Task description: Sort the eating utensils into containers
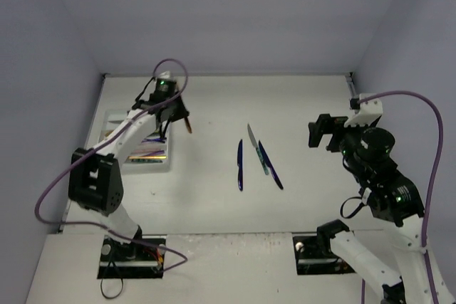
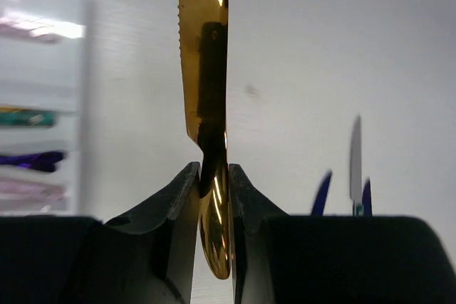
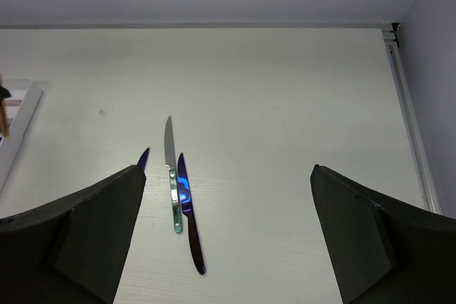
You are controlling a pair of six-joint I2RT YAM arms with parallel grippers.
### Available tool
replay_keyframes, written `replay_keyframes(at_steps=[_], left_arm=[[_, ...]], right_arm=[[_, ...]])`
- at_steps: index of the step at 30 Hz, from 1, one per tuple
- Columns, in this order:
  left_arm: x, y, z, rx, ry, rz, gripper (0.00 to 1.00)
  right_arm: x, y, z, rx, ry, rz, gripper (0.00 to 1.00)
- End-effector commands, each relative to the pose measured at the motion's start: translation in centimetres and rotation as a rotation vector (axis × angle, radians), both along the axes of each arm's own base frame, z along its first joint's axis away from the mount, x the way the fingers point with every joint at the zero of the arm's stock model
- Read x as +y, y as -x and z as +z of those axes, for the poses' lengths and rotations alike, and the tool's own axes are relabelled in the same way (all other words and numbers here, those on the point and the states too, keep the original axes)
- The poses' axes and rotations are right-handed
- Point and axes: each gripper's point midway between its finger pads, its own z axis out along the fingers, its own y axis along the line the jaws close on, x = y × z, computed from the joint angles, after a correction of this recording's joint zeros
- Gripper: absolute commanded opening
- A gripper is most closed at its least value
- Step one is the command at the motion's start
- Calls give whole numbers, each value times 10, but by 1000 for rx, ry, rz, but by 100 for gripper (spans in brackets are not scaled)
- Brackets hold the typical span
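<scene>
My left gripper (image 1: 178, 115) is shut on a gold knife (image 2: 205, 69) and holds it by the handle just right of the white cutlery tray (image 1: 114, 120). In the left wrist view the serrated blade points away from my left gripper (image 2: 212, 176). The tray (image 2: 50, 105) holds teal, purple and pink utensils in its compartments. Three knives lie mid-table: a dark blue one (image 1: 240, 164), a silver one with a teal handle (image 1: 256, 149) and a blue-purple one (image 1: 271, 166). My right gripper (image 1: 320, 132) is open and empty, above the table right of them (image 3: 228, 233).
Walls enclose the white table at the back and both sides. A raised rail (image 3: 410, 119) runs along the right edge. The arm bases (image 1: 132, 254) sit at the near edge.
</scene>
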Motion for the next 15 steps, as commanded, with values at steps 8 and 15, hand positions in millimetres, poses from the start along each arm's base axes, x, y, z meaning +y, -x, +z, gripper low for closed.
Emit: replay_keyframes(at_steps=[8,15], left_arm=[[133,-30,40,-89,482,957,0],[173,-51,-6,-13,627,1177,0]], right_arm=[[-10,-13,6,-35,16,-68,100],[-14,-14,-1,-22,38,-90,100]])
